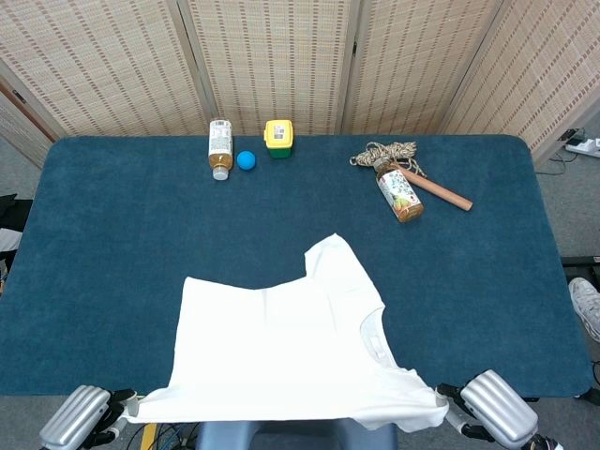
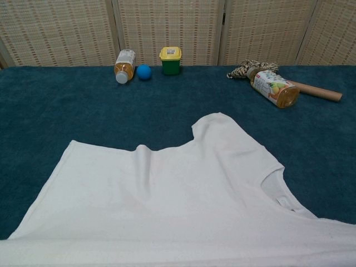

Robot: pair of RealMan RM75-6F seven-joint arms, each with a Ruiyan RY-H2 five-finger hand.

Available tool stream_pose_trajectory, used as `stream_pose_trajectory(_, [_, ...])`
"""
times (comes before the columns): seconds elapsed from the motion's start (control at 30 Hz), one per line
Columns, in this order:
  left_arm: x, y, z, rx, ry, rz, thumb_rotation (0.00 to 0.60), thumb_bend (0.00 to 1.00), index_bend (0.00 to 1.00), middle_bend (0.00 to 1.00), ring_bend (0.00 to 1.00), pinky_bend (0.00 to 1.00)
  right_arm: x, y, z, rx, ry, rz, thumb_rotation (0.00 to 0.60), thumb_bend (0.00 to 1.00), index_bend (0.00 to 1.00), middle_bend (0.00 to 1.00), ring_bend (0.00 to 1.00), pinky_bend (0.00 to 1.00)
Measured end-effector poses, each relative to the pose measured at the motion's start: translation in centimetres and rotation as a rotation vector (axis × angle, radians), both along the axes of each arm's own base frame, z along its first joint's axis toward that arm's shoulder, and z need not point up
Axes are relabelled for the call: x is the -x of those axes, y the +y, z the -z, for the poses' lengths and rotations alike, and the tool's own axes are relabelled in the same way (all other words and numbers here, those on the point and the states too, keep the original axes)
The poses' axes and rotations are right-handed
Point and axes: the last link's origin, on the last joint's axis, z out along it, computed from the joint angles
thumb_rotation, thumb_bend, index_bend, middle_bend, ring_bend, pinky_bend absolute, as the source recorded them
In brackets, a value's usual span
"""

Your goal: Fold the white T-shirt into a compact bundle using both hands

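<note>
The fingers of the left hand (image 1: 80, 430) and right hand (image 1: 495, 422) each clamp a near corner of the white T-shirt (image 1: 281, 352) at the worktop (image 1: 112, 244) edge. Beyond the fingers the shirt lies spread flat, one sleeve pointing away. Judged progress: early; no fold is visible, so all folding remains.

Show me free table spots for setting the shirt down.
Bare cloth left of the T-shirt, and a wide band between it and the bottle, ball and green tub. Right front is bare too. Crowded: back right, around the tipped bottle, rope and stick.
</note>
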Motion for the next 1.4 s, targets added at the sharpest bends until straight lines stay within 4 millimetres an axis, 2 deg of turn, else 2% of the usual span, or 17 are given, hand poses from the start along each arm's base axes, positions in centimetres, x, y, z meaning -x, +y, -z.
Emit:
stream_pose_trajectory(0.13, [-0.2, 1.8, 0.4, -0.011, 0.029, 0.039, 0.600, 0.58, 0.65, 0.98, 0.88, 0.98, -0.2, -0.7, 0.6, 0.033, -0.004, 0.003, 0.600, 0.58, 0.82, 0.98, 1.00, 1.00])
stream_pose_trajectory(0.43, [-1.4, 7.9, 1.6, -0.041, 0.087, 0.133, 0.600, 0.58, 0.65, 0.98, 0.88, 0.98, -0.9, -2.9, 2.6, 0.088, 0.010, 0.004, 0.600, 0.58, 0.82, 0.98, 1.00, 1.00])
stream_pose_trajectory(0.67, [-3.0, 12.5, 3.7, -0.024, 0.132, 0.200, 0.600, 0.58, 0.65, 0.98, 0.88, 0.98, -1.7, -4.9, 3.7, 0.154, 0.014, -0.004, 0.600, 0.60, 0.82, 0.98, 1.00, 1.00])
stream_pose_trajectory(0.97, [-4.7, 17.4, 6.7, -0.001, 0.191, 0.242, 0.600, 0.58, 0.65, 0.98, 0.88, 0.98, -2.4, -7.7, 5.2, 0.217, 0.020, 0.010, 0.600, 0.61, 0.82, 0.98, 1.00, 1.00])
stream_pose_trajectory(1.17, [-5.1, 20.0, 8.3, 0.009, 0.224, 0.229, 0.600, 0.58, 0.65, 0.98, 0.88, 0.98, -3.0, -8.9, 6.1, 0.225, 0.022, 0.015, 0.600, 0.61, 0.82, 0.98, 1.00, 1.00])
stream_pose_trajectory(1.4, [-5.3, 22.1, 9.5, 0.013, 0.251, 0.202, 0.600, 0.58, 0.64, 0.98, 0.88, 0.98, -3.6, -10.2, 7.3, 0.234, 0.036, 0.012, 0.600, 0.61, 0.82, 0.98, 1.00, 1.00])
